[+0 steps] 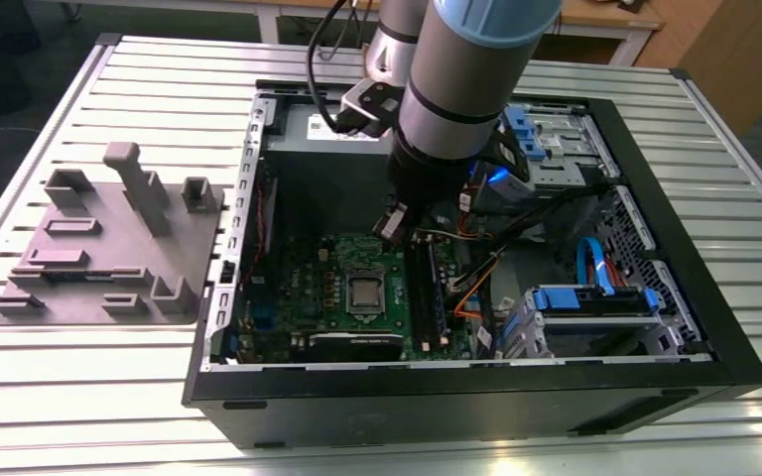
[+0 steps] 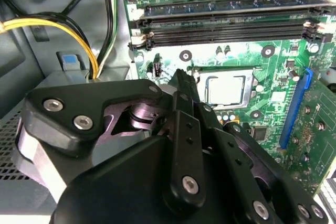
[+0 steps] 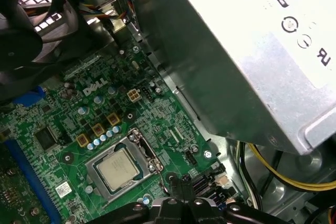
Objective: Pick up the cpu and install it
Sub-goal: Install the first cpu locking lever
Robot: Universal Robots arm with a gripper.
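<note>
Sitting flat in its socket (image 3: 137, 150) near the middle of the motherboard (image 3: 63, 103), the cpu (image 3: 118, 167) is showing its silvery top. It is square, so it has no long axis. The gripper (image 2: 182, 80) is hanging just beside it, on the power supply's (image 3: 252, 66) side, with its fingers looking pressed together on nothing. The first wrist view is giving the chip whole, while the exterior view is placing the arm (image 1: 474, 89) over the case (image 1: 487, 392).

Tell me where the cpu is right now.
The cpu lies in the metal-framed socket on the green motherboard inside the open case, just toward the exterior view's left of the memory slots.
</note>
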